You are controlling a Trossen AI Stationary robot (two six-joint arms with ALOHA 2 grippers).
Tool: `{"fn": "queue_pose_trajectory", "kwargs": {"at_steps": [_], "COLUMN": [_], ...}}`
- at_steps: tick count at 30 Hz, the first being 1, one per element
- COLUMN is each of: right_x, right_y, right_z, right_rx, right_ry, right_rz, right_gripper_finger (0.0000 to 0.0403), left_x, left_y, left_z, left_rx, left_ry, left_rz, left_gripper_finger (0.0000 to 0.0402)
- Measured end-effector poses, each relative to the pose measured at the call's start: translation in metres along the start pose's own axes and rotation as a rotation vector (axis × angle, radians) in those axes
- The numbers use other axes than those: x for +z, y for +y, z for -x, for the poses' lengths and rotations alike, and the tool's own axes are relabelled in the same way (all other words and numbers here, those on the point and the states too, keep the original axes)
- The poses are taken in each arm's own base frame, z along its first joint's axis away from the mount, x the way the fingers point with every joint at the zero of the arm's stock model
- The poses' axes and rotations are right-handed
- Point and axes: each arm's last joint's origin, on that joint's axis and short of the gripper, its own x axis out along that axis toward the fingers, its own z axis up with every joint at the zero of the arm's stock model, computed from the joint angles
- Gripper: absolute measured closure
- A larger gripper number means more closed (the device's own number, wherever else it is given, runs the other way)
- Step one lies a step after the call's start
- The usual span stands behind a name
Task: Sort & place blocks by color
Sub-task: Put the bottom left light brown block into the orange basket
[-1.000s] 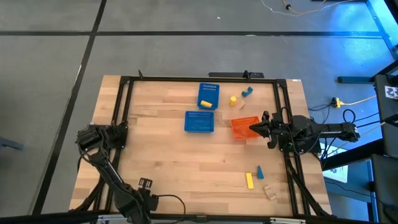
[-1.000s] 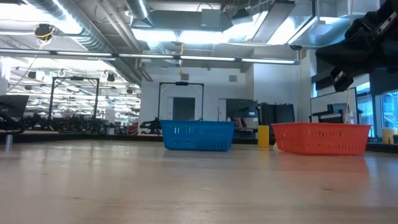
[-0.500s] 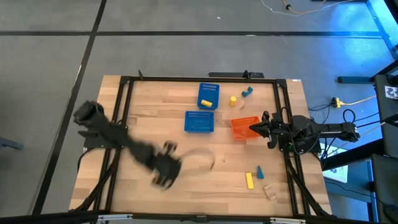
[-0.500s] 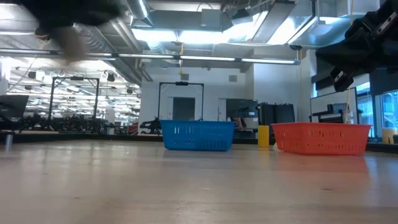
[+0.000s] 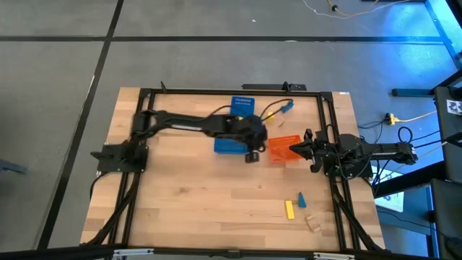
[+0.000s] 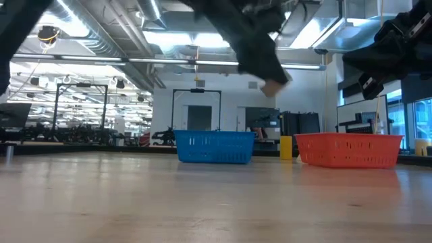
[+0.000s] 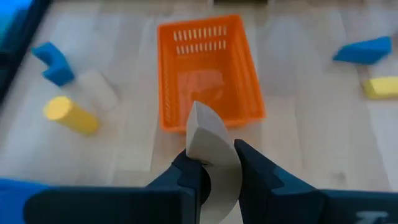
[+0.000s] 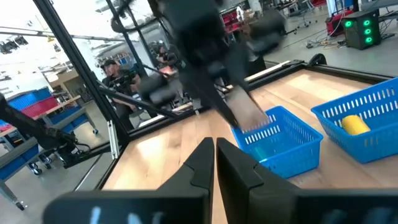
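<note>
Left wrist view shows the left gripper (image 7: 216, 171) pinching a pale natural-wood arch-shaped block (image 7: 208, 146) between its dark fingers (image 7: 261, 168), held above the table just short of the orange perforated plastic basket (image 7: 208, 46), which lies straight ahead. Beside that basket, on one side: a yellow cylinder block (image 7: 69, 116), a pale wooden cylinder block (image 7: 98, 91) and a blue notched block (image 7: 54, 62); on the other side: a blue cone block (image 7: 364, 50) and a yellow bar block (image 7: 381, 87). High view places the left gripper (image 5: 252, 153) between the nearer blue perforated basket (image 5: 228, 146) and the orange basket, arm stretched across from the table's left side. A farther blue perforated basket (image 8: 357, 118) holds a yellow block (image 8: 354, 124). Right gripper (image 5: 294, 149) hovers at the orange basket's right edge, fingers pressed together. Another pale wooden block (image 5: 312, 222) lies near the table's front right corner.
</note>
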Motion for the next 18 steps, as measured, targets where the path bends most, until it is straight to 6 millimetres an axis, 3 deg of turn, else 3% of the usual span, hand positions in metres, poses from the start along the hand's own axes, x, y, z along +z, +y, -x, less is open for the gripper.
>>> {"fn": "queue_pose_trajectory", "kwargs": {"at_steps": [3, 7, 14, 18], "right_x": [0.000, 0.000, 0.000, 0.000], "right_y": [0.000, 0.000, 0.000, 0.000], "right_z": [0.000, 0.000, 0.000, 0.000], "right_rx": [-0.002, 0.003, 0.006, 0.005], "right_ry": [0.004, 0.006, 0.006, 0.006], "right_rz": [0.000, 0.000, 0.000, 0.000], "right_gripper_finger": [0.0382, 0.0382, 0.0382, 0.0382], "left_x": [0.002, 0.006, 0.008, 0.010], "left_y": [0.006, 0.005, 0.005, 0.005], "left_z": [-0.033, -0.063, -0.082, -0.082], "left_rx": [0.005, -0.032, -0.033, -0.027], "left_ry": [-0.025, -0.088, -0.154, -0.182], "left_rz": [0.056, 0.112, 0.143, 0.119], "left_gripper_finger": [0.0348, 0.0348, 0.0346, 0.0281]}}
